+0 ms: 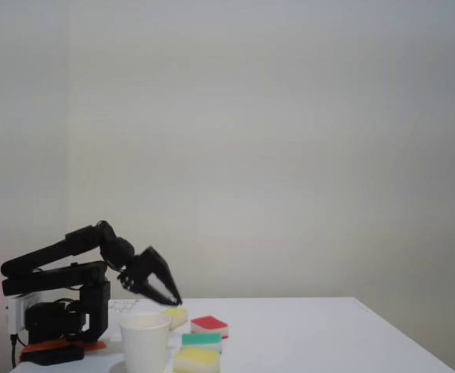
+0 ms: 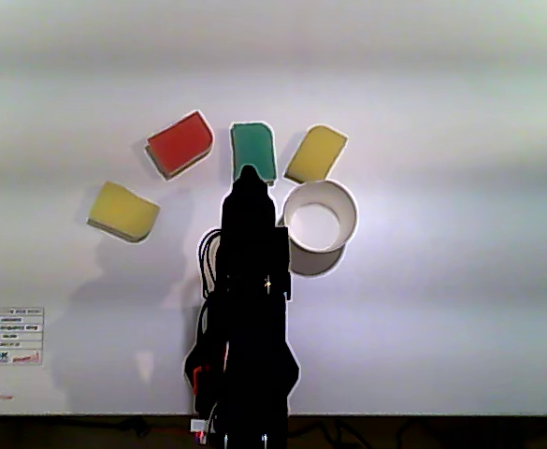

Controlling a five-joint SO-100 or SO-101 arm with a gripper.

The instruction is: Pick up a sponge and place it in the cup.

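Note:
The sponge (image 1: 176,317) is a small pale-yellow block lying flat, farthest back in the fixed view; in the other view the sponge (image 2: 123,210) lies at the left. The white paper cup (image 1: 144,342) stands upright at the front, and the cup (image 2: 320,224) shows its open mouth just right of the arm. My black gripper (image 1: 174,300) hangs a little above the table, at the near edge of the green sponge, tips pointing down. In the other view my gripper (image 2: 250,173) overlaps the near edge of the green sponge. Its fingers look closed together and hold nothing.
A red-topped sponge (image 2: 179,143), a green-topped sponge (image 2: 253,150) and a brighter yellow sponge (image 2: 316,152) lie in an arc beyond the arm. The arm's base (image 1: 56,322) stands at the table's left end. A label sheet (image 2: 7,337) lies at the left edge.

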